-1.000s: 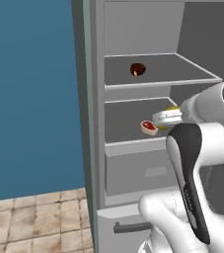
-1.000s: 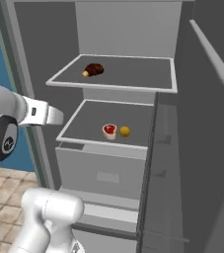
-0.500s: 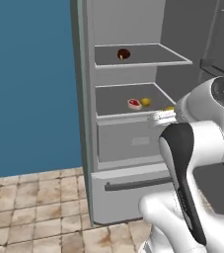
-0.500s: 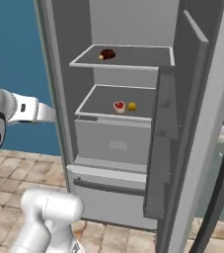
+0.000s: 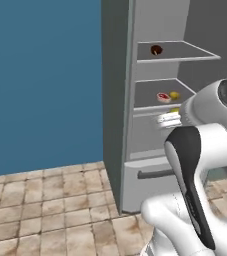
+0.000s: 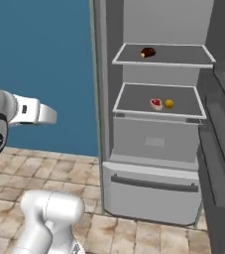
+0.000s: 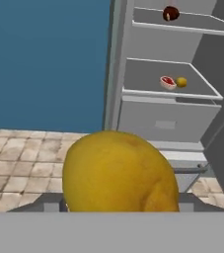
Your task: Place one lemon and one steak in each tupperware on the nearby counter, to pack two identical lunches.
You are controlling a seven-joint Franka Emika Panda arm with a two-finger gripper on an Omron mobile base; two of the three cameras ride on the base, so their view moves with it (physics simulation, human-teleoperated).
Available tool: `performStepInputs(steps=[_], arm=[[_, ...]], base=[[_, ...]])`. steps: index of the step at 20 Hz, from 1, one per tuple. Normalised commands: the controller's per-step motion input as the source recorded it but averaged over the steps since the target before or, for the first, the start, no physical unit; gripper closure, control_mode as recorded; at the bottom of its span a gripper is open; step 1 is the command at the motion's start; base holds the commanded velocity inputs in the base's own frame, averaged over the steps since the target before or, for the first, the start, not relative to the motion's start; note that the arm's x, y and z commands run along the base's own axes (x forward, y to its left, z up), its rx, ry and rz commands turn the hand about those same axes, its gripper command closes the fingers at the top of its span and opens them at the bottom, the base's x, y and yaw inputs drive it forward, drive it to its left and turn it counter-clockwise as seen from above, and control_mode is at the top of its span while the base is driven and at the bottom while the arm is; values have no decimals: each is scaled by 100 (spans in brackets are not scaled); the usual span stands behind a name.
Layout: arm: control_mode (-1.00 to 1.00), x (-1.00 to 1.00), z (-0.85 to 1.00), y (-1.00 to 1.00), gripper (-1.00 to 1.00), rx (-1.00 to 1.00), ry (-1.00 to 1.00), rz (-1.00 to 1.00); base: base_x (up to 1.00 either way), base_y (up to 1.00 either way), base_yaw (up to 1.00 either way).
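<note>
Backing away from the open fridge (image 6: 153, 124), the base has carried both base cameras with it: the shelves that loomed large a second ago now sit smaller in the upper right of the frame, with tiled floor (image 5: 45, 205) and blue wall (image 5: 40, 75) showing at left. Clamped between the fingers of the gripper (image 7: 118, 210) in the hand view is a lemon (image 7: 119, 173), bulking large at bottom centre, so the jaws stand wide around the fruit. In the left base view the white arm (image 5: 205, 150) rises from the lower right, elbow bent high, forearm reaching toward the fridge. On the middle shelf (image 6: 134, 101) another lemon (image 6: 169, 103) lies just beside the steak (image 6: 156, 103). Something dark and round (image 6: 147, 52) rests on the top shelf.
</note>
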Motion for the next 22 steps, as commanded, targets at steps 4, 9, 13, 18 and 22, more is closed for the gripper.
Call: performStepInputs(steps=[4,9,13,18,22], arm=[[100,0,0,0,100,0,0,0],[100,0,0,0,100,0,0,0],[100,0,0,0,100,0,0,0],[100,0,0,0,100,0,0,0],[100,0,0,0,100,0,0,0]], base=[[-29,92,-40],[-33,48,-67],[-39,11,-77],[-46,3,-75],[-50,2,-76]])
